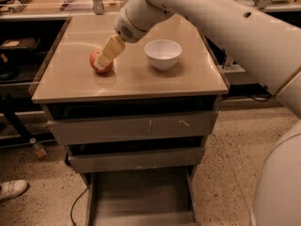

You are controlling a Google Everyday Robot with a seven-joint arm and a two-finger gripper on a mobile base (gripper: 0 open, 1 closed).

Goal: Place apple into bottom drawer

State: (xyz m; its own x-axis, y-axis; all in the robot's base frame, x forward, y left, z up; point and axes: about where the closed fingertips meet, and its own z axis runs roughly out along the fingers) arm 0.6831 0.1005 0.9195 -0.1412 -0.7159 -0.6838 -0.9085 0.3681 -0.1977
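The apple (93,59) sits on the tan top (141,81) of the drawer cabinet, at about 9 o'clock from the white bowl (162,54) and well apart from it. The bowl stands upright near the middle of the top, a little toward 3 o'clock.

The gripper (102,62) comes down onto the apple from about 1 o'clock, its cream-coloured tip lying across the fruit's upper right side and hiding part of it. The tip seems to touch the apple, though from this angle I cannot be sure, and I cannot tell whether the gripper is open or closed around it. The white arm (211,22) runs from the gripper up and off toward 3 o'clock, filling the upper right of the view, and the robot's pale body (280,187) shows at about 4 o'clock.

Below the top, the two upper drawers (134,126) are each pulled out slightly, their grey fronts scratched. The bottom drawer (141,194) is pulled out far toward 6 o'clock, showing a flat grey floor and low side walls. The apple is not in it.

On the speckled floor a white shoe (11,189) lies at about 8 o'clock, and a dark cable (75,211) curls beside the bottom drawer's left wall.
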